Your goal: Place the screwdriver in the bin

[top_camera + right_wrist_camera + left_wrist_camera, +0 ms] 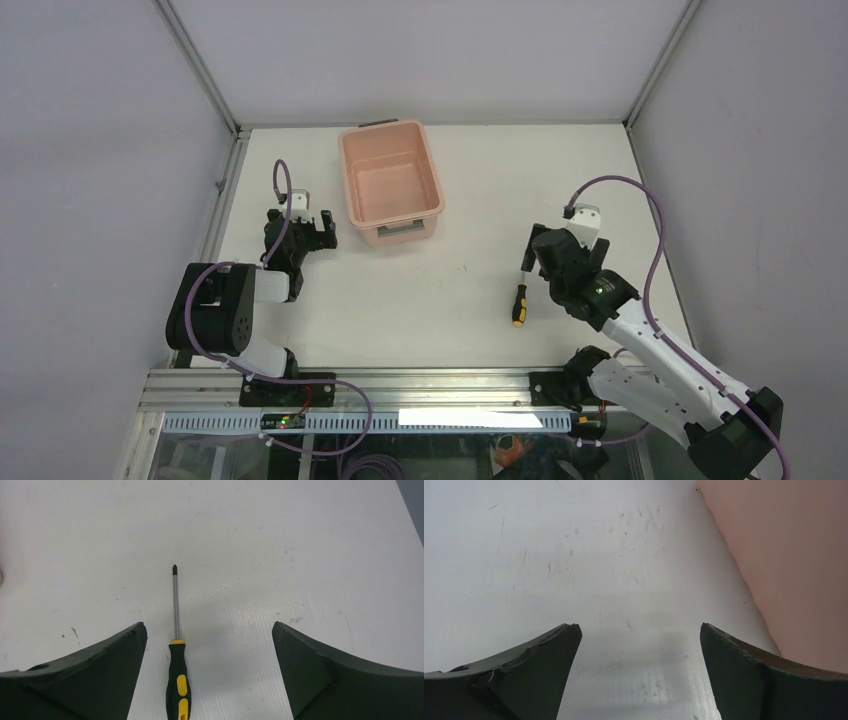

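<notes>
Now pre-grasp: our right gripper (208, 625) hangs with fingers apart, the screwdriver (178, 680) between them, off-centre. Next, we judge: centre, lower, clamp the handle, carry to the bin (390, 185).

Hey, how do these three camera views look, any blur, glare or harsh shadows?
Top external: even, diffuse light, no glare, all sharp. Left wrist: the bin is so close it's a soft pink blur, while table scratches look crisp. Right wrist: the screwdriver is in focus, with only a faint soft shadow beside it.
</notes>
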Motion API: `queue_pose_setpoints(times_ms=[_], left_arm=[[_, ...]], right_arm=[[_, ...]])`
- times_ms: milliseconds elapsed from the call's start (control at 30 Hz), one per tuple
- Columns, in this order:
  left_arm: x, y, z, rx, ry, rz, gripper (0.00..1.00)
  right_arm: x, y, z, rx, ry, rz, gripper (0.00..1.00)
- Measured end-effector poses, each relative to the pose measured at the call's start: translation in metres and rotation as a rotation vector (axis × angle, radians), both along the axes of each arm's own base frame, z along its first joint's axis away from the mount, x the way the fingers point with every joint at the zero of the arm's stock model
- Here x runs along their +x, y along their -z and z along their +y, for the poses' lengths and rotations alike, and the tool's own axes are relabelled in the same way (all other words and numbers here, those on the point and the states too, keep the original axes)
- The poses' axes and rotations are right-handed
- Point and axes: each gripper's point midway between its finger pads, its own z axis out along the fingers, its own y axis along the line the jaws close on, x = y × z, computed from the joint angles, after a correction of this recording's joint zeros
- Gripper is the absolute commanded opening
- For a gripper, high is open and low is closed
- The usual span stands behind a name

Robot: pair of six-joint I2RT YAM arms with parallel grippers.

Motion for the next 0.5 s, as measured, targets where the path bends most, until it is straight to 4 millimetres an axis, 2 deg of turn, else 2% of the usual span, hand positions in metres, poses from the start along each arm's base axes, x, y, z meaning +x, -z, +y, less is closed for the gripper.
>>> queue_pose_setpoints(times_ms=[267, 500], left_arm=[[0.000, 0.000, 0.000, 0.000, 0.000, 0.000, 0.99], [0.000, 0.000, 0.000, 0.000, 0.000, 0.000, 0.99]], right_arm=[[-0.002, -0.003, 0.002, 0.025, 0.008, 0.009, 0.99], [-0.006, 0.003, 0.027, 0.114, -0.087, 0.072, 0.99]])
